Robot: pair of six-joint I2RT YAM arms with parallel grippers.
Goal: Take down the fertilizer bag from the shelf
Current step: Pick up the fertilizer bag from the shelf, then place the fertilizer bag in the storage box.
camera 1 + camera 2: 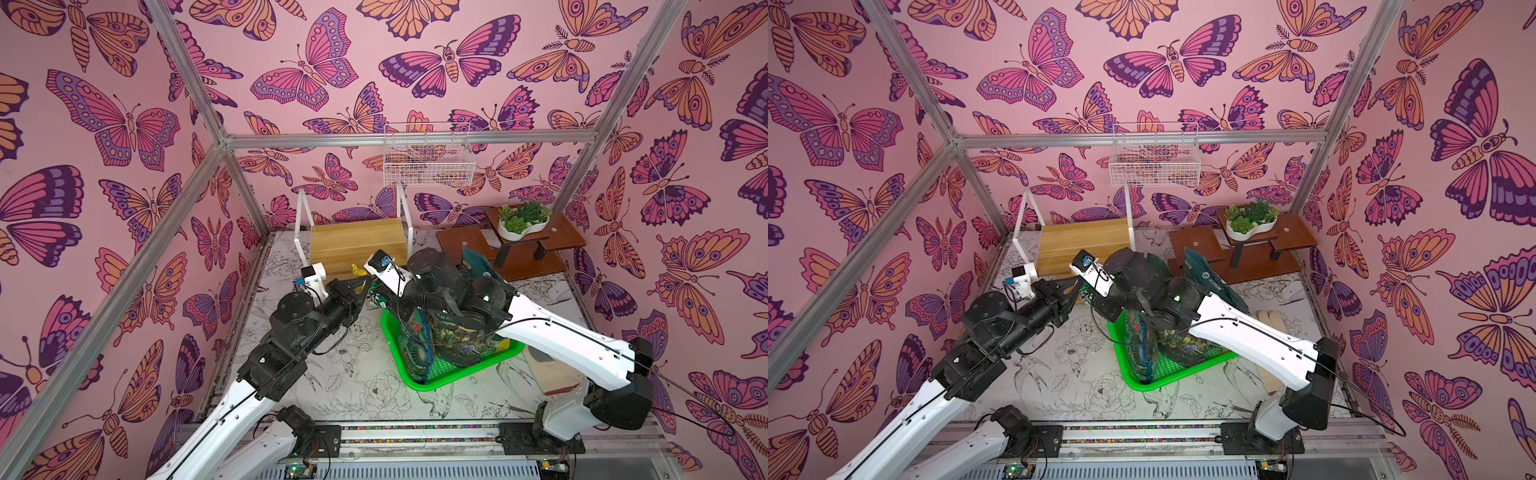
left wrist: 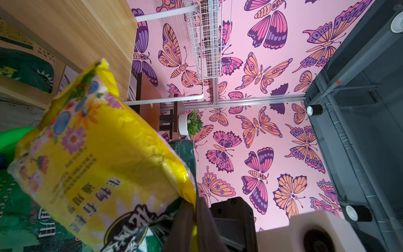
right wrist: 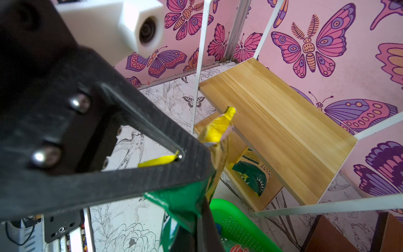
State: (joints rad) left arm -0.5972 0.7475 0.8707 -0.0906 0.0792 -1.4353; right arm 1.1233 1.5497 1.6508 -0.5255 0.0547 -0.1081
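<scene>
Currently, the fertilizer bag point(image 2: 104, 152), glossy yellow with printed flowers and a green end, is held aloft at six o'clock of the shelf point(image 1: 357, 239). The green end is pinched by the closed right gripper point(image 3: 200, 209). A yellow corner is seen between the narrow jaws of the left gripper point(image 2: 194, 209); whether it is gripped cannot be told.

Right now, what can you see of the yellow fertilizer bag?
The yellow fertilizer bag is a glossy, crinkled plastic pouch printed with flowers and Chinese characters, green at one end. It hangs in the air, off the shelf, its green corner pinched in the shut right gripper; the left gripper straddles its edge.
</scene>
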